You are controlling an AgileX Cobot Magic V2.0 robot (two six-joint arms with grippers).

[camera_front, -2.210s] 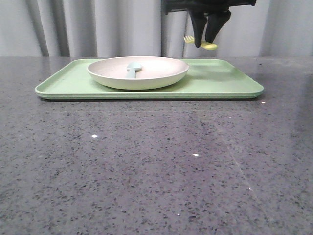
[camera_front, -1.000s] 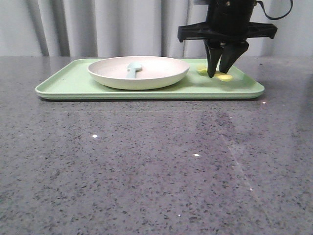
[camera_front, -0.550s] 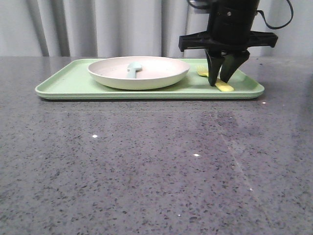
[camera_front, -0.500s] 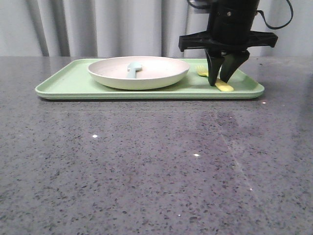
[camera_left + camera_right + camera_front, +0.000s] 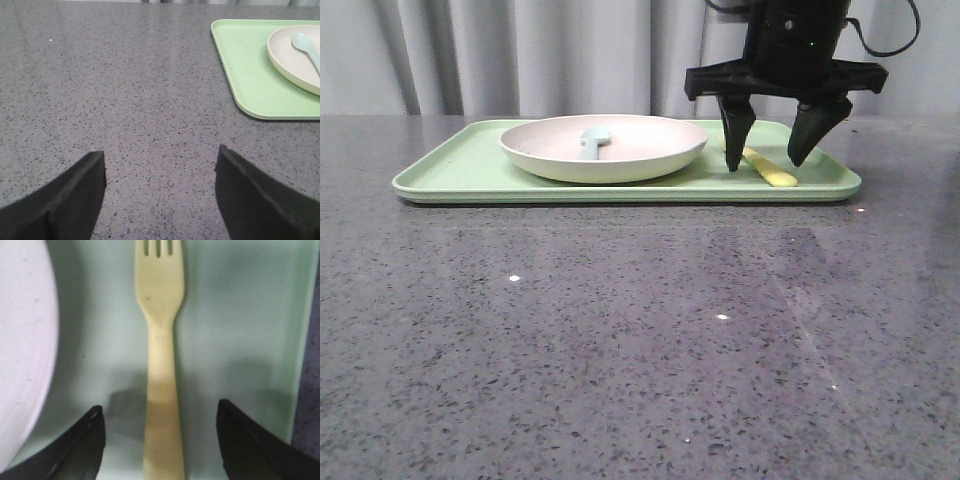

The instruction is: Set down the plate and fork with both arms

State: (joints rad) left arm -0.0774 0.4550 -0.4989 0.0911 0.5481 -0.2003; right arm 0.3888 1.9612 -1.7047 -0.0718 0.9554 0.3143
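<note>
Front view shows the light-green tray (image 5: pixel 470 165) lying across the upper half of the frame on the dark speckled bench (image 5: pixel 620 340), with grey curtains (image 5: pixel 520 55) behind. On the tray, left of centre, sits the cream plate (image 5: pixel 640 150), and a pale blue spoon (image 5: pixel 592 140) lies inside it. At the upper right the right gripper (image 5: pixel 771 161) hangs over the tray's right end, its jaws spread wide and holding nothing; the two black tips stand either side of the yellow fork (image 5: pixel 772 172), which lies flat on the tray just beside the plate, clear of both tips.

From the right wrist camera the fork (image 5: pixel 160 350) runs up the middle of the picture, tines at the top edge, handle passing between the spread fingers (image 5: pixel 75 450) without touching them, and the plate's rim (image 5: pixel 25 350) fills the left side.

From the left wrist camera the left gripper (image 5: pixel 160 192) is over bare bench, jaws wide apart and empty, with the tray's corner (image 5: pixel 250 85), plate (image 5: pixel 290 60) and spoon (image 5: pixel 305 45) at the upper right of that frame.
</note>
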